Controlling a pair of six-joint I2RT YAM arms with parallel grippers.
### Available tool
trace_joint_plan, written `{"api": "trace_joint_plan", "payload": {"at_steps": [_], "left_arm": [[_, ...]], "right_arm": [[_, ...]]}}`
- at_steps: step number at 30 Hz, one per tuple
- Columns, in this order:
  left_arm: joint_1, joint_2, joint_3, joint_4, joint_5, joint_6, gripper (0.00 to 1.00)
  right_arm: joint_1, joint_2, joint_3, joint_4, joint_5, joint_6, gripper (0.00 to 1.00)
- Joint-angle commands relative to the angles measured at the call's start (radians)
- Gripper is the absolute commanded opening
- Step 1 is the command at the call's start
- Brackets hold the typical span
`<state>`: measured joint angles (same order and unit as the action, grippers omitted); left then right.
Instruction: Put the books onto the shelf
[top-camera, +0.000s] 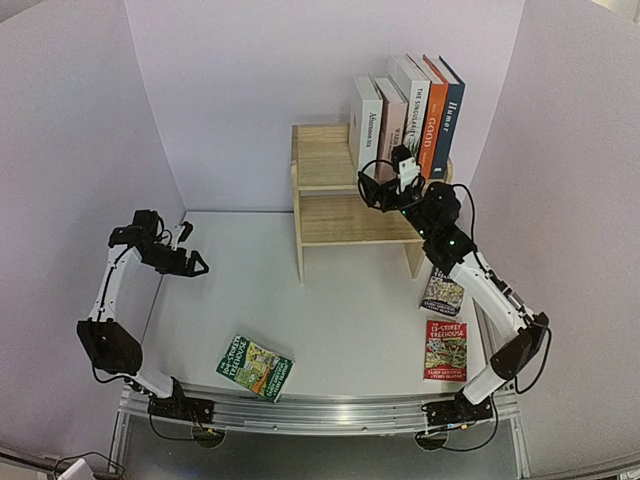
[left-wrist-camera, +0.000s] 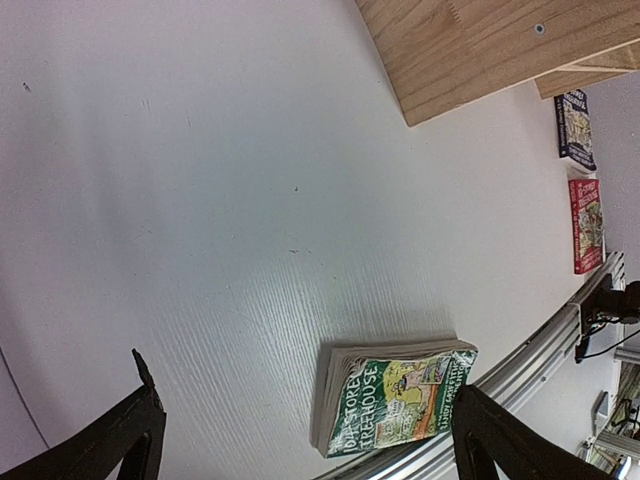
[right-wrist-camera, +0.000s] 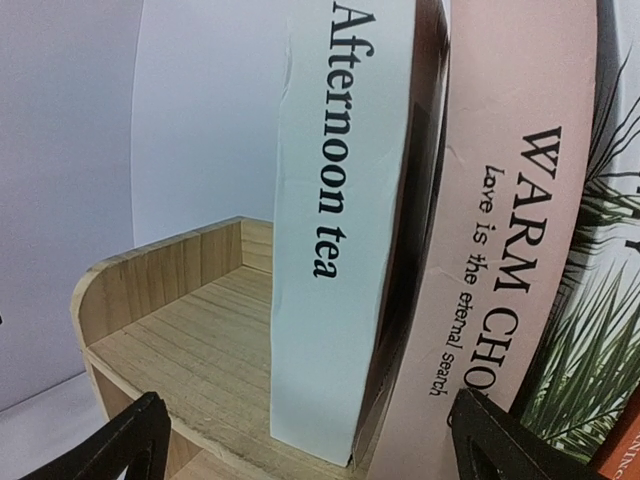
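**Five books shelved, three paperbacks outstanding**

The table (top-camera: 350, 320) carries the shelf (top-camera: 322, 160) at its far side, against the back wall. On the top tier five books stand upright in a row, spines forward: "Afternoon tea" (top-camera: 366, 125) at the left end, then the pink book (top-camera: 390, 120), the palm-leaf book (top-camera: 411, 100), orange "GOOD" (top-camera: 430, 115) and dark blue "Humor" (top-camera: 447, 110). The left half of that tier and the lower tier are bare.

Three thin paperbacks lie flat on the table: green (top-camera: 254, 367) near the front edge, red (top-camera: 445, 351) at front right, and dark blue (top-camera: 442, 291) beside the shelf's right leg.

The right fingers (right-wrist-camera: 130, 445) are spread wide just in front of the "Afternoon tea" and pink spines, pinching nothing. The left fingers (left-wrist-camera: 120, 440) are also spread and empty, hovering above the table with the green paperback in their view.

Assessment: the placing of the upright row appears complete, and the step in hand is the right arm's release at the shelf. The next move calls for fetching a paperback. Each lies flat and thin, so the fingers must catch an edge, probably where it can be lifted off the table.
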<state>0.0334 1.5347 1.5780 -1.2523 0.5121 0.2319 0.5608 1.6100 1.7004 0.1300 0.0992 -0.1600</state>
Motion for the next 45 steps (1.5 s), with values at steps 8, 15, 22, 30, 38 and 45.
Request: {"api": "trace_joint_plan", "payload": {"at_steps": [8,15,22,30,38,45], "left_arm": [[-0.003,-0.030,0.004,0.019,0.003,0.009,1.00],[-0.003,-0.031,0.000,0.018,0.003,0.009,1.00],[-0.004,-0.035,-0.020,0.023,0.000,0.009,0.99],[-0.114,0.000,-0.185,0.029,-0.041,0.030,0.96],[-0.291,0.110,-0.337,0.047,-0.141,0.108,0.96],[-0.448,0.166,-0.430,0.169,-0.221,0.148,0.94]], "right_arm": [[-0.029,0.054,0.090,-0.008,0.006,0.032,0.96],[-0.032,0.065,0.103,-0.011,-0.010,0.045,0.96],[-0.030,0.020,0.061,-0.023,-0.068,0.063,0.93],[-0.020,-0.082,-0.056,-0.048,-0.083,0.111,0.91],[0.057,-0.155,-0.170,-0.155,-0.032,0.128,0.90],[0.128,-0.186,-0.261,-0.184,0.012,0.148,0.90]]}}
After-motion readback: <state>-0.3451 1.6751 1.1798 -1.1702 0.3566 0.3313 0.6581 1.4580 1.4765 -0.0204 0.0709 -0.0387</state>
